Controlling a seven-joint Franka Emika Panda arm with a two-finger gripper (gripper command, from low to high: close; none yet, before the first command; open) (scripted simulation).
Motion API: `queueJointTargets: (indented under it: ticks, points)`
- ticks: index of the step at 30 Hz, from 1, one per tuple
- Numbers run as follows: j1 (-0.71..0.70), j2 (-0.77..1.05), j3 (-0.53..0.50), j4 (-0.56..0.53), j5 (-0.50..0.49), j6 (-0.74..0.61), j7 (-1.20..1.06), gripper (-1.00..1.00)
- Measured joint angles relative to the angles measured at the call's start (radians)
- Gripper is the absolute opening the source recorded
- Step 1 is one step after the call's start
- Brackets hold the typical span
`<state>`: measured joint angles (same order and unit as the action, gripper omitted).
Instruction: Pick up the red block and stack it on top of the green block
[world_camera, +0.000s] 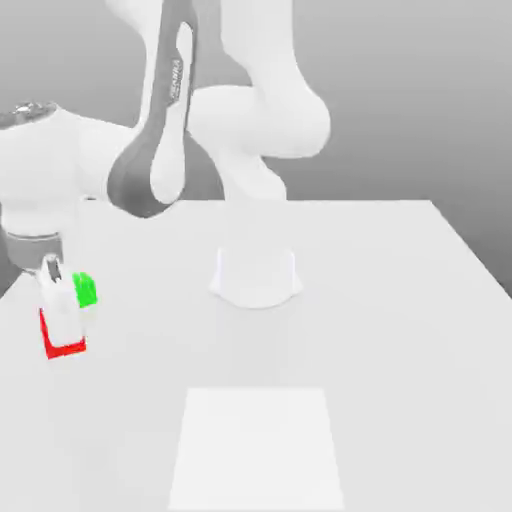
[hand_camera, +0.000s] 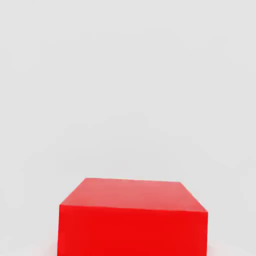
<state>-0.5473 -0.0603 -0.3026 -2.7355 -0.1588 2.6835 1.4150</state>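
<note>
- Nearest you in the exterior view lies a pale square patch (world_camera: 258, 445) on the white table (world_camera: 400, 300); nothing rests on it.
- Farther back, toward the exterior view's left edge, you find the claw (world_camera: 60, 315) pointing down, its pale fingers (world_camera: 62, 305) standing over the red block (world_camera: 64, 345).
- Your claw's fingers stand apart, astride the red block; whether they grip it yet or the block has left the table you cannot tell from this angle.
- Look just behind the claw and slightly toward the exterior view's right: the green block (world_camera: 85, 289) stands there on the table, partly hidden by a finger. That short hop, away from the camera and a touch rightward, is the relation your stacking move turns on.
- Both blocks are small plain cubes of about one size, much smaller than the claw, so neither has a long axis to line up.
- Behind them the arm's white base (world_camera: 256, 275) stands mid-table, well clear of both blocks.
- In the hand view the red block (hand_camera: 132, 217) looms close: bright red, glossy, with sharp edges, its top face lighter than the front. Bare white table (hand_camera: 128, 75) lies beyond it.
</note>
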Motion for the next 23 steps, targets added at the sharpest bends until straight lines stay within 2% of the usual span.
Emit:
queueJointTargets:
  ticks: [12,16,19,20,23]
  points:
    - [-0.416,-0.173,-0.216,-0.148,-0.105,-0.015,0.377,-1.0]
    - [-0.391,-0.064,-0.256,-0.154,-0.009,0.097,0.329,-1.0]
    - [-0.365,0.051,-0.239,-0.153,0.165,0.199,0.209,-1.0]
    - [-0.378,0.087,-0.206,-0.152,0.233,0.228,0.162,1.0]
    - [-0.373,0.087,-0.206,-0.152,0.233,0.228,0.162,1.0]
